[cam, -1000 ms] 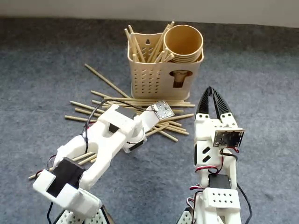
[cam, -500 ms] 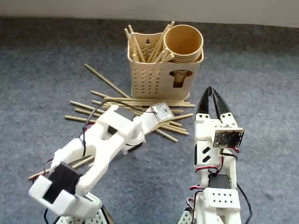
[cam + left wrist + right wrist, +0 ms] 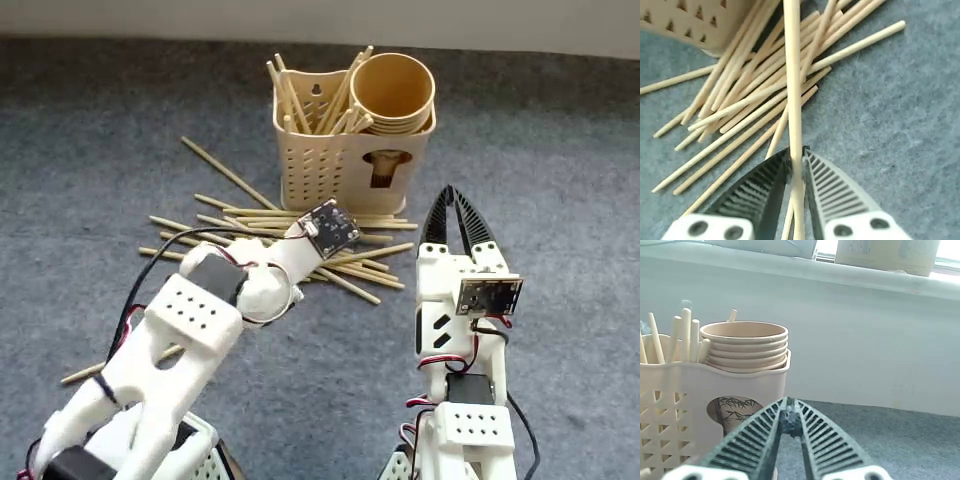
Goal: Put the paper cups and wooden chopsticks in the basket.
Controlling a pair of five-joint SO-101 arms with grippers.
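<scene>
A beige slotted basket (image 3: 340,165) stands at the back of the grey carpet. It holds a stack of paper cups (image 3: 392,92) and several upright wooden chopsticks (image 3: 300,95). More chopsticks (image 3: 245,215) lie scattered on the carpet in front of it. My left gripper (image 3: 796,151) is low over this pile, shut on one chopstick (image 3: 792,75) that points toward the basket (image 3: 690,20). The left arm's wrist (image 3: 325,235) covers the gripper from above. To the right of the pile my right gripper (image 3: 452,195) is shut and holds nothing. It faces the basket (image 3: 670,440) and cups (image 3: 745,345).
One long chopstick (image 3: 225,170) lies diagonally left of the basket. Another (image 3: 100,368) lies near the front left beside the left arm. Bare carpet spreads to the right of the right arm and at the far left.
The left arm has swung and reared up, and its wrist has shifted a little left and toward the basket. The right arm has not moved.
</scene>
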